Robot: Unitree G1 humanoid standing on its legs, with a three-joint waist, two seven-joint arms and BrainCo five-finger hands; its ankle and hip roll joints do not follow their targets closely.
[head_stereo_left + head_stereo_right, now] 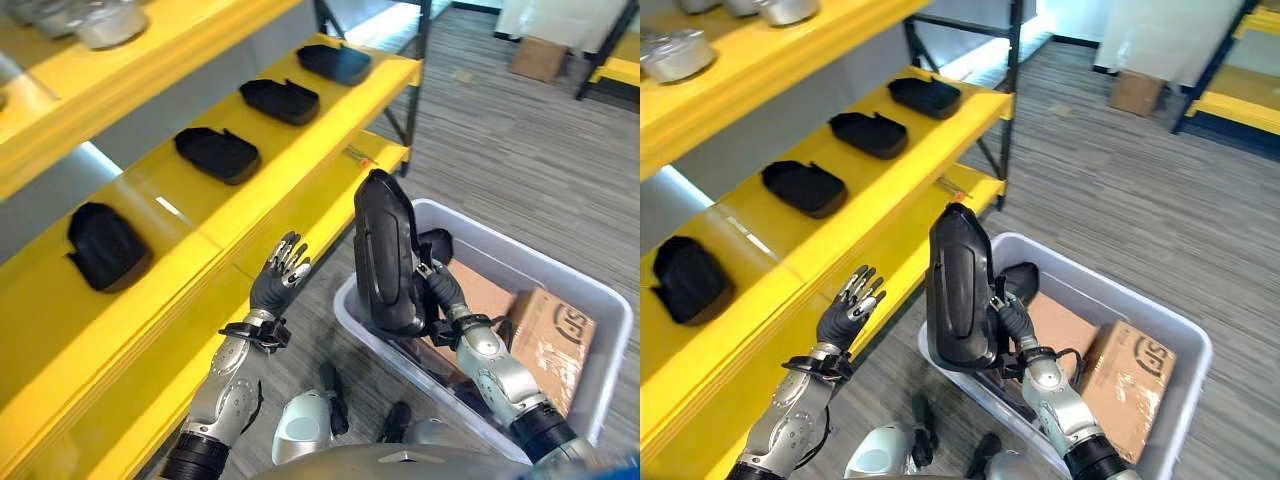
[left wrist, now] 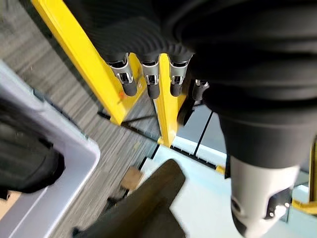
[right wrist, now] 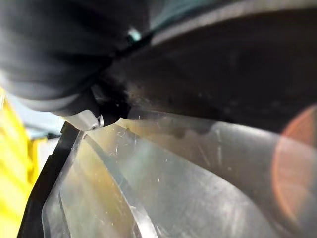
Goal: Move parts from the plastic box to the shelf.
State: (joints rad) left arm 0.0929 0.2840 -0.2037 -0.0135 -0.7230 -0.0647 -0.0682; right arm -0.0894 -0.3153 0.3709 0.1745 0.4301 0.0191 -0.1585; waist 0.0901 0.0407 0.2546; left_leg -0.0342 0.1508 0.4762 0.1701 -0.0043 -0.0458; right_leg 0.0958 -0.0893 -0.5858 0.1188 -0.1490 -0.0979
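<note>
Now your right robot hand (image 1: pixel 1012 322) grips a black part (image 1: pixel 958 290) above the near rim of the plastic box (image 1: pixel 1180 345), fingers curled round its edge. You hold the part upright, long axis vertical, narrow end up, its broad face turned toward the yellow shelf (image 1: pixel 300 165). Four similar black parts (image 1: pixel 217 153) lie in a row on that shelf. Your left robot hand (image 1: pixel 277 276) hangs open beside the shelf edge, fingers straight, holding nothing. A cardboard box (image 1: pixel 550 340) sits in the plastic box.
</note>
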